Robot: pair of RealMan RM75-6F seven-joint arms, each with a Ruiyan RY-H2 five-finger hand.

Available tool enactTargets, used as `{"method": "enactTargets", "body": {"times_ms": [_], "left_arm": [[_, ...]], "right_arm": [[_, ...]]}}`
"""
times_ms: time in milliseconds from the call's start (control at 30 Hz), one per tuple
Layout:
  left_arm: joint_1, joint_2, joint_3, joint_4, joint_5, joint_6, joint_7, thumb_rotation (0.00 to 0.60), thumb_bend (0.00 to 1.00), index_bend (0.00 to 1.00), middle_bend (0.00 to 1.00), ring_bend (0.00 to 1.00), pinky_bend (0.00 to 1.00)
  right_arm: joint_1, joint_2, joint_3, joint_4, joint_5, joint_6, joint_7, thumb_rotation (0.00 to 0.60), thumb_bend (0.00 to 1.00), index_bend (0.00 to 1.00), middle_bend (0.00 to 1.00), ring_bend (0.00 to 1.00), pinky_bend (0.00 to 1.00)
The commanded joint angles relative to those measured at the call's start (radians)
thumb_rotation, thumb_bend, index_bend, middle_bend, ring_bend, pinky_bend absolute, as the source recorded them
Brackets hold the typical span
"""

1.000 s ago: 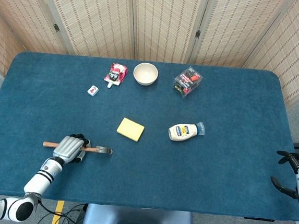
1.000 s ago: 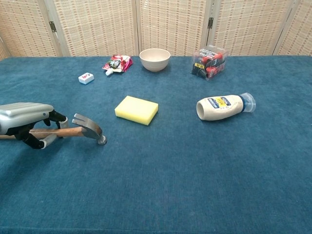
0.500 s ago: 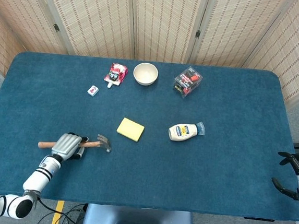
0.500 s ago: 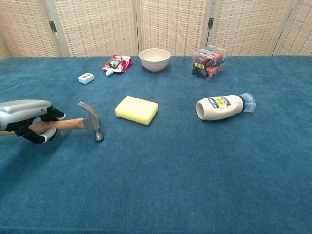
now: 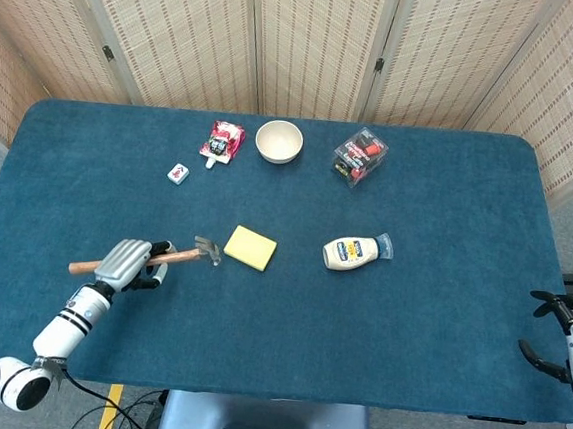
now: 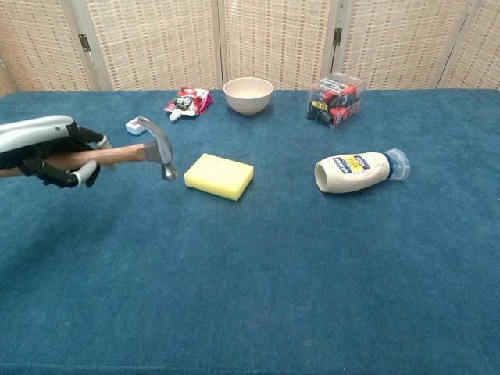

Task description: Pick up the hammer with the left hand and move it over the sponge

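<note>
My left hand [image 5: 127, 263] [image 6: 47, 148] grips the wooden handle of the hammer [image 5: 177, 256] [image 6: 129, 153] and holds it lifted above the table. Its metal head [image 5: 207, 250] [image 6: 159, 148] points right, just short of the left edge of the yellow sponge [image 5: 250, 248] [image 6: 219, 176], which lies flat near the table's middle. My right hand [image 5: 568, 345] hangs off the table's right edge in the head view, fingers apart, holding nothing.
A mayonnaise bottle [image 5: 356, 251] [image 6: 359, 172] lies right of the sponge. Along the back stand a cream bowl [image 5: 279, 141] [image 6: 248, 95], a red snack packet [image 5: 223, 140], a small white tile [image 5: 178, 173] and a clear box of batteries [image 5: 360, 156] [image 6: 336, 99].
The left hand has lifted the hammer off the table and carried it up and to the right, toward the sponge. The right hand has stayed still.
</note>
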Motion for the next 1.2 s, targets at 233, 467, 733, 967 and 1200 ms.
{"method": "enactTargets", "body": {"times_ms": [233,467,733,967,1200], "left_arm": [[-0.056,-0.061,-0.009,0.173,0.214,0.117,-0.244,0.600,0.72,0.79,0.87,0.71,0.87],[-0.121,-0.122,0.000,0.293,0.267,0.117,-0.254,0.600,0.72,0.79,0.87,0.71,0.88],[-0.174,-0.197,0.023,0.441,0.270,0.072,-0.200,0.600,0.72,0.80,0.87,0.71,0.88],[-0.192,-0.261,0.043,0.541,0.236,0.010,-0.180,0.600,0.72,0.80,0.87,0.71,0.88],[-0.192,-0.279,0.053,0.573,0.215,0.001,-0.159,0.600,0.72,0.80,0.88,0.71,0.88]], "right_arm": [[-0.008,0.003,-0.003,-0.004,-0.001,0.008,0.000,0.600,0.14,0.28,0.45,0.23,0.27],[-0.013,0.003,-0.005,-0.003,0.002,0.011,0.001,0.600,0.14,0.28,0.45,0.23,0.27],[-0.016,0.003,-0.005,-0.001,0.005,0.012,0.003,0.600,0.14,0.28,0.45,0.23,0.27],[-0.017,0.005,-0.004,-0.003,0.006,0.013,0.002,0.600,0.14,0.28,0.45,0.23,0.27],[-0.022,0.008,-0.002,-0.006,0.006,0.021,0.003,0.600,0.14,0.28,0.45,0.23,0.27]]}}
